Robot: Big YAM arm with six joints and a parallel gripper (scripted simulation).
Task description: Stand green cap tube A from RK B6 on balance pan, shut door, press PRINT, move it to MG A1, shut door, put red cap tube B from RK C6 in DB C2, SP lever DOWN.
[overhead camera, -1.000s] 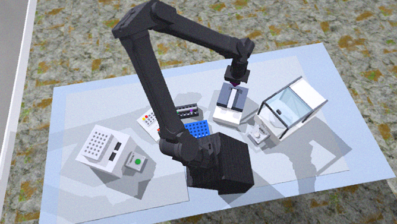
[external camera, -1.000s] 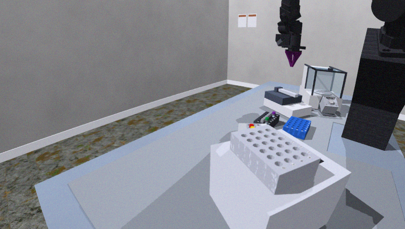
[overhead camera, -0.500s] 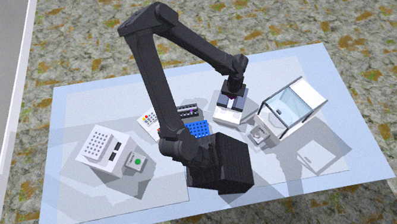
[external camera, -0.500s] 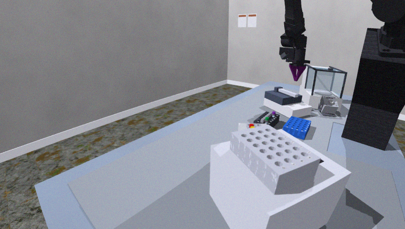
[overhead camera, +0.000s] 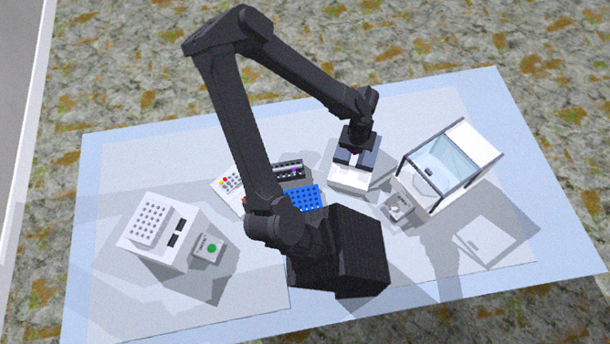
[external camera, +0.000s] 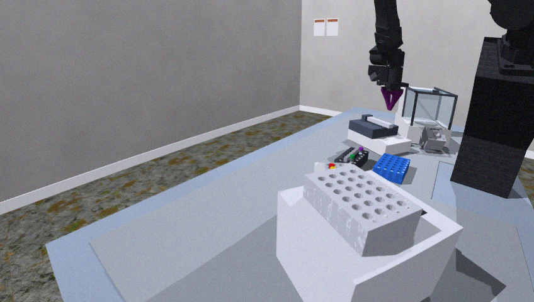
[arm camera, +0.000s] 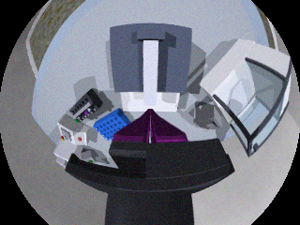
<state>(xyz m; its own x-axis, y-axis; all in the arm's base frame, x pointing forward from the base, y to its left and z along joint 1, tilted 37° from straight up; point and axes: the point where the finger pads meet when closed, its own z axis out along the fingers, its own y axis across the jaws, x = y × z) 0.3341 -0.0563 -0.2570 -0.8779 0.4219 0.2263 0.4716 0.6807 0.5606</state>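
My gripper point(overhead camera: 354, 152) point(external camera: 390, 109) point(arm camera: 150, 112) is shut and empty, hanging above the spectrophotometer SP point(overhead camera: 347, 176) point(external camera: 374, 143) point(arm camera: 175, 58). Its white bar, seemingly the lever point(external camera: 380, 121) point(arm camera: 150, 70), runs along the dark top; it looks low, but its exact height is unclear. A green-capped tube point(external camera: 352, 156) point(arm camera: 76, 121) stands in the magnet block MG point(external camera: 361, 158) point(arm camera: 96, 97) near a purple-capped one point(overhead camera: 294, 170) point(external camera: 361, 148). A red cap point(overhead camera: 225, 178) point(external camera: 331, 165) shows in the dry block DB point(overhead camera: 217, 189). The balance BAL point(overhead camera: 473, 137) point(external camera: 404, 123) point(arm camera: 225, 61) has its glass door point(overhead camera: 447, 158) apparently shut; its lamp is unclear.
The blue tube rack RK point(overhead camera: 305, 198) point(external camera: 391, 167) point(arm camera: 112, 124) shows no caps; the arm hides part in the top view. A yellow cap point(overhead camera: 221, 182) point(external camera: 332, 168) is beside the red one. The mixer MX point(overhead camera: 191, 243) point(external camera: 318, 239) stands left. The balance's console point(overhead camera: 397, 205) point(external camera: 434, 139) juts forward.
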